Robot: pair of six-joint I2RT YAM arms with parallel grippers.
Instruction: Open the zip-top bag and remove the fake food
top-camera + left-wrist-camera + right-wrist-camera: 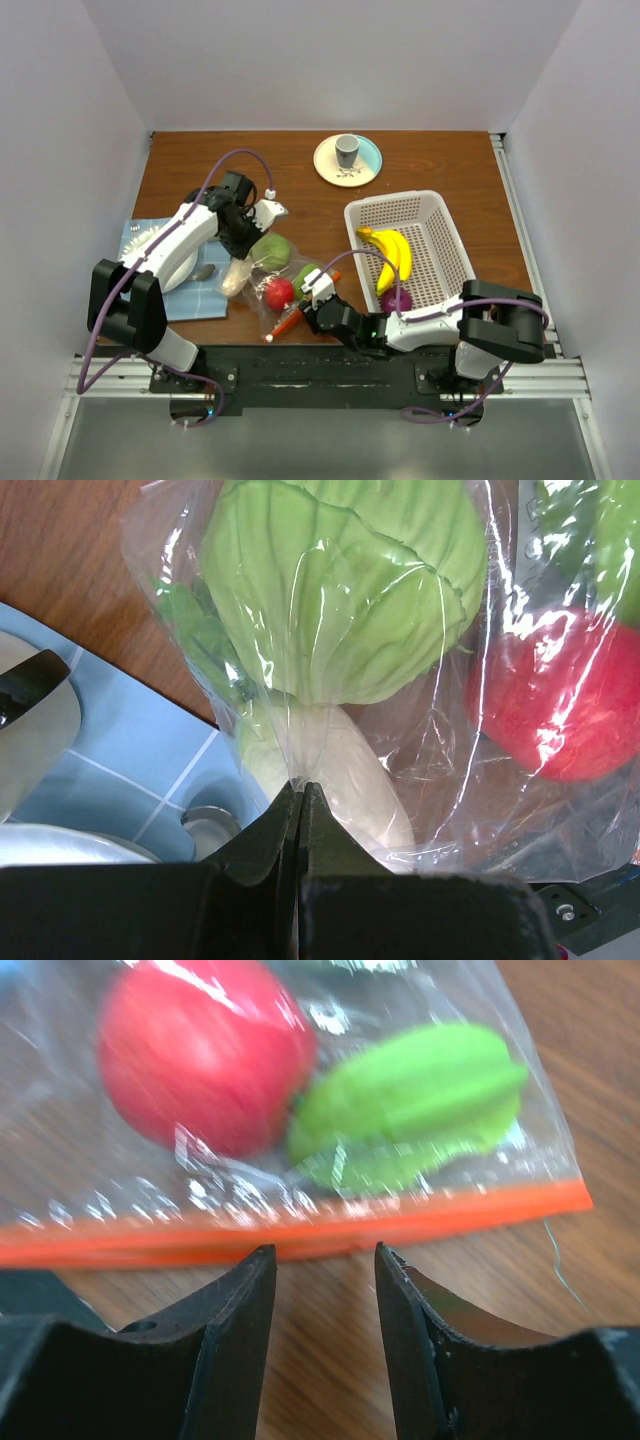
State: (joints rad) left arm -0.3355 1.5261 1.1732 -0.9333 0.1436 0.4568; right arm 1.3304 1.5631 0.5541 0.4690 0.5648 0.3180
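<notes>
The clear zip-top bag (pixel 268 282) lies on the table in front of the left arm. It holds fake food: a green cabbage (pixel 340 580), a red fruit (pixel 200 1050), a green piece (pixel 410 1100) and a cream piece (pixel 345 780). My left gripper (pixel 300 786) is shut on a pinch of the bag's film at its far end. My right gripper (pixel 322 1255) stands partly open just short of the orange zip strip (pixel 300 1230), with only bare wood between its fingers. A yellow banana bunch (pixel 392 255) and a purple piece (pixel 396 300) lie in the white basket (pixel 445 225).
A round plate (pixel 365 172) with a grey cup (pixel 346 150) stands at the back centre. A blue cloth (pixel 205 300) at the left carries a white dish (pixel 175 268) and a spoon (pixel 203 271). White walls close in three sides.
</notes>
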